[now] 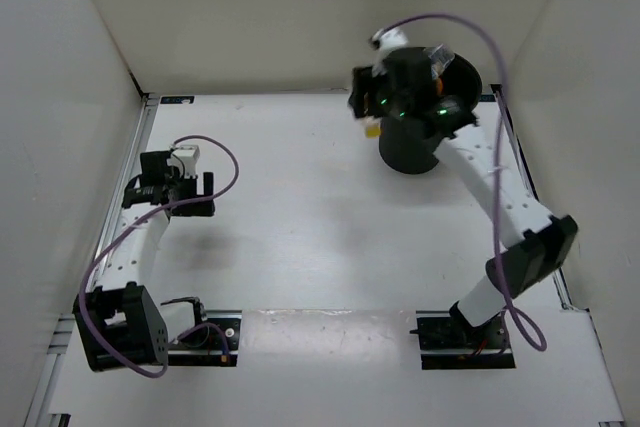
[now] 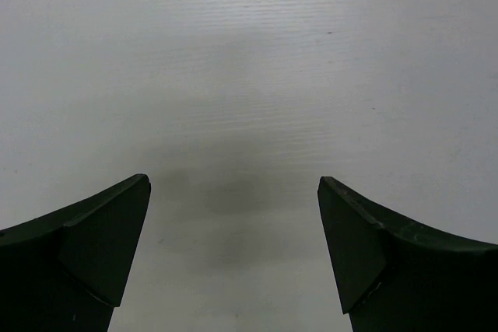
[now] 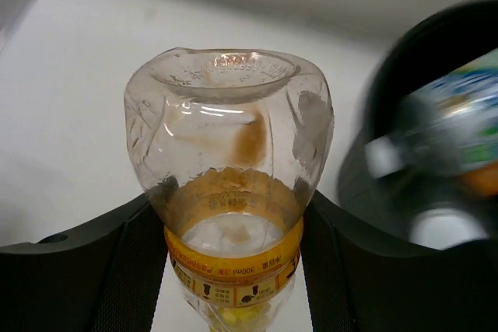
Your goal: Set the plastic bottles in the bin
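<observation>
One clear bottle (image 3: pixel 229 153) in right pincer (image 3: pixel 233 258) beside bin (image 3: pixel 364 169), labelled bottle (image 3: pixel 455 122) inside, left pincer (image 2: pixel 233 184) wide.

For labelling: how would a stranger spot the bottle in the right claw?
Find the black bin, far right. At its rim the right claw grips a small clear bottle. Its yellow band sets it apart from the bottle inside the bin.

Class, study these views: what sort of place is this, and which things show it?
Likely a lab robot test cell: a white table boxed in by white panels, two arms bolted at its near edge, and a black bin.
</observation>
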